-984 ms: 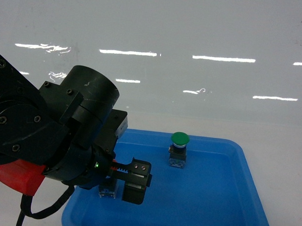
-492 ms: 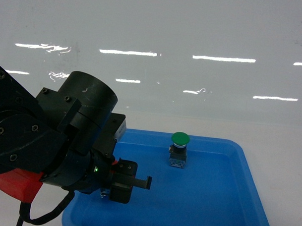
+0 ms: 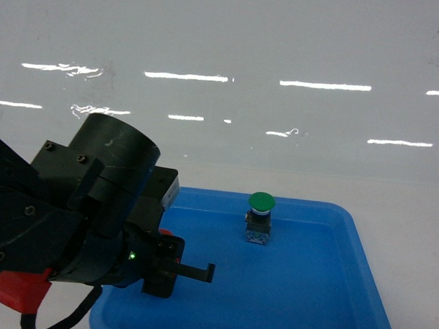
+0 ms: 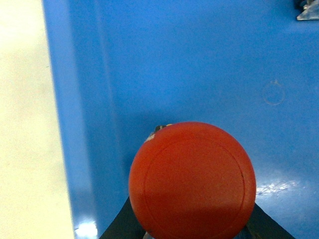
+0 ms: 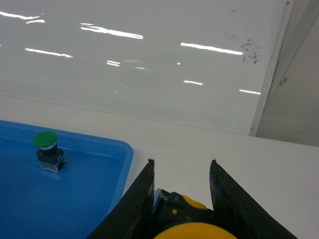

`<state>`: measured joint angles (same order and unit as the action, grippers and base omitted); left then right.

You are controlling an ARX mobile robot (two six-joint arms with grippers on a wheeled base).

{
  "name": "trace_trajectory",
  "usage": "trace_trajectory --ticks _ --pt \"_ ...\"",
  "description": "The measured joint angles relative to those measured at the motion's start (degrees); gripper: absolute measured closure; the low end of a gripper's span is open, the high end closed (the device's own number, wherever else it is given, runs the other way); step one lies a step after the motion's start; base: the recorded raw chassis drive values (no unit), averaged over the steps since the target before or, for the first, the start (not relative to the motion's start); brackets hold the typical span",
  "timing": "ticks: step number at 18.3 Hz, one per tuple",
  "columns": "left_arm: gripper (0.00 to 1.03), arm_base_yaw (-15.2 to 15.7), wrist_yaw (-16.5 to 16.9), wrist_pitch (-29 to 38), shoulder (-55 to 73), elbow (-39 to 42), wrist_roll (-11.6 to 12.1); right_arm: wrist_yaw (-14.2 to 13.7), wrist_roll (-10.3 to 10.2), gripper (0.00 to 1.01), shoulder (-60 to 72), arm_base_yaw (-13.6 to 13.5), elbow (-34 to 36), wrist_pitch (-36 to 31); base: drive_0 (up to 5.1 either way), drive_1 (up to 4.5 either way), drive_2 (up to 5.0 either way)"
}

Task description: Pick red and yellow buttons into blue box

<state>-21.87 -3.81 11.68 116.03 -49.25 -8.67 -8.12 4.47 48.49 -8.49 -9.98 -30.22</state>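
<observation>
A round red cap fills the lower middle of the left wrist view: the red button (image 4: 192,180), with dark fingers (image 4: 117,230) at both sides of it. My left gripper (image 3: 178,268) is shut on it, low over the left part of a shallow blue tray (image 3: 323,298). In the head view the arm hides the button's body. My right gripper (image 5: 182,172) is shut on the yellow button (image 5: 197,232), holding its black body over white table just right of the tray. The right gripper is outside the head view. The blue box is out of view.
A green-capped button (image 3: 260,218) stands upright in the far middle of the tray, also visible as the green button (image 5: 46,144) from the right wrist. The tray's left rim (image 4: 57,99) borders pale table. A glossy white wall runs behind the table.
My left gripper's jaws have drawn together on the red button, and the arm has sunk slightly. The clear contact block seen below the gripper is now hidden.
</observation>
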Motion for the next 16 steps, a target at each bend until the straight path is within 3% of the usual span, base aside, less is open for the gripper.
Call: trace_trajectory --ticks 5,8,10,11,12,14,16 --pt "0.81 6.27 4.52 1.01 -11.13 3.1 3.21 0.0 0.02 0.71 0.0 0.0 0.0 0.0 0.0 0.0 0.0" --pt "0.81 11.19 10.29 3.58 -22.91 7.8 5.25 0.0 0.02 0.71 0.0 0.0 0.0 0.0 0.0 0.0 0.0" --pt "0.81 14.45 11.06 9.51 -30.34 12.76 7.67 0.0 0.02 0.71 0.0 0.0 0.0 0.0 0.0 0.0 0.0" --pt "0.81 15.69 9.77 14.03 -34.21 16.09 9.88 0.0 0.02 0.71 0.0 0.0 0.0 0.0 0.0 0.0 0.0" --pt "0.81 17.11 10.73 14.05 -38.47 18.88 10.56 0.0 0.02 0.71 0.0 0.0 0.0 0.0 0.0 0.0 0.0" --pt "0.81 17.97 10.86 12.74 -46.23 24.72 9.99 0.0 0.02 0.71 0.0 0.0 0.0 0.0 0.0 0.0 0.0" --pt "0.81 17.11 10.03 9.38 -51.78 27.8 7.39 0.0 0.02 0.71 0.0 0.0 0.0 0.0 0.0 0.0 0.0"
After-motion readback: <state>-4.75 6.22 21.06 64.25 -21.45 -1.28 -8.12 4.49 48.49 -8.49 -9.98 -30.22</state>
